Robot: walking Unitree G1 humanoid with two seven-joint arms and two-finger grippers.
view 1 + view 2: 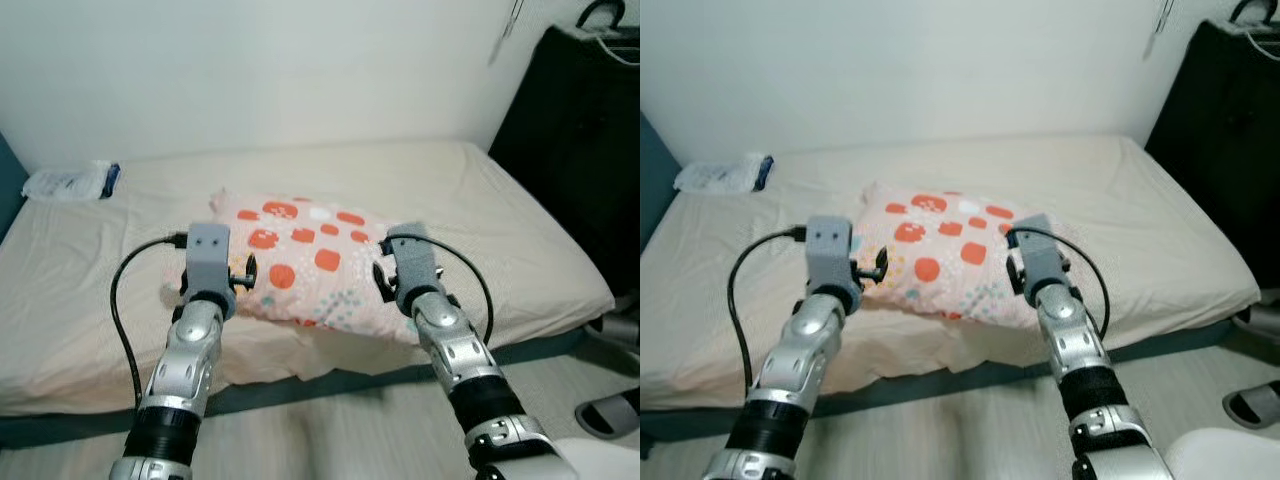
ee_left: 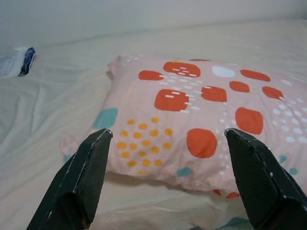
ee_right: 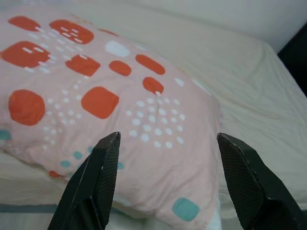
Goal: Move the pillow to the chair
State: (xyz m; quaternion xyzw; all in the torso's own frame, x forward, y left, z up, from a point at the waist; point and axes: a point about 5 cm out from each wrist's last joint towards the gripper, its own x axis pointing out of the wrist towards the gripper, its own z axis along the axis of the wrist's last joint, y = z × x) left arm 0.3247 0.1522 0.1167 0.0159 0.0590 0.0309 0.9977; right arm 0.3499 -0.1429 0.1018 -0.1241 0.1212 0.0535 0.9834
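A low bed (image 1: 520,230) with a wrinkled beige sheet stands against a plain white wall (image 1: 250,70). A dark cabinet (image 1: 585,140) stands at its right. The floor (image 1: 330,430) is pale wood-toned, with a grey slipper (image 1: 608,412) on it.

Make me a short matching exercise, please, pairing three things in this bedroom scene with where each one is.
1. pillow
2. packet
3. slipper

a. on the floor by the bed's right side
b. on the bed, before the two open pincers
c. at the bed's far left corner

Pairs: 1-b, 2-c, 3-a. The left pincer and the right pincer are both open, each short of the pillow.
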